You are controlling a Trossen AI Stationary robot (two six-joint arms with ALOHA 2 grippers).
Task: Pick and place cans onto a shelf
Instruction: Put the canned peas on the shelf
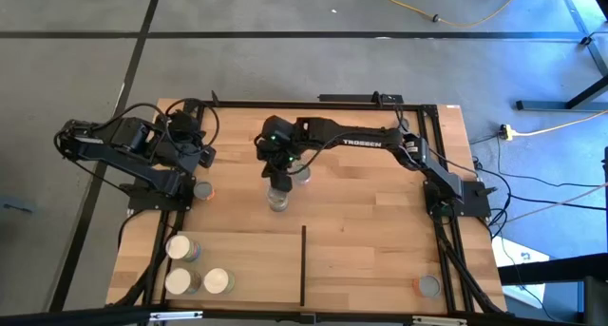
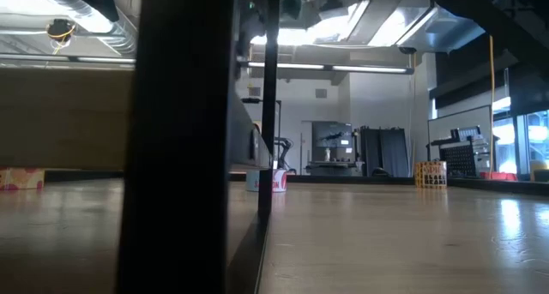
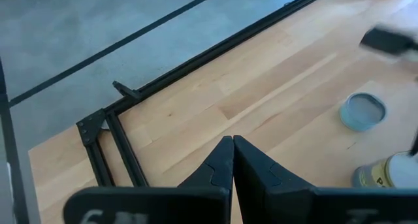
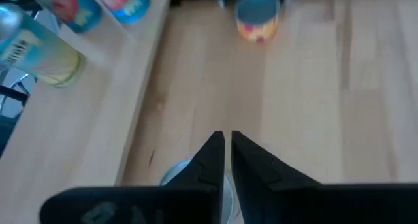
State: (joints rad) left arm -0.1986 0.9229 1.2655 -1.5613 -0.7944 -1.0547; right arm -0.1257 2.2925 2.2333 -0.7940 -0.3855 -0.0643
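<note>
High view. Cans: short cylinders with round grey-silver or cream tops. Three stand on the shelf (image 1: 247, 269), a light-wood panel at the near left of the table (image 1: 380, 221), with a thin black divider (image 1: 303, 264) along its right edge: one cream-topped can (image 1: 179, 247) behind, two more (cream can (image 1: 178, 282), pale can (image 1: 218, 281)) nearer. A grey-topped can (image 1: 201, 190) sits just beside the left arm's base. Two cans stand mid-table, a clear-looking can (image 1: 277, 199) and a silver can (image 1: 301, 175). One orange-sided can (image 1: 429, 286) lies at the near right corner. The right gripper (image 1: 276, 181) reaches over the middle, directly above the clear-looking can; contact cannot be told. The left gripper (image 1: 203, 156) waits at the far left.

Low view. A black upright (image 2: 184, 140) fills the near left; one red-and-white can (image 2: 270, 179) shows far across the table.

Left wrist view. The left gripper (image 3: 232, 160) has its fingers pressed together, holding nothing. A blue-grey can (image 3: 362, 111) and a yellowish can (image 3: 388, 172) stand well apart from it.

Right wrist view. The right gripper (image 4: 226, 157) shows fingers with only a thin slit between them, tips nipping nothing. A silver can top (image 4: 196, 181) lies right under them (mostly hidden). Blue-labelled cans (image 4: 124, 2), a pale yellow can (image 4: 39, 51) and a blue-topped can (image 4: 257, 14) sit far off.
</note>
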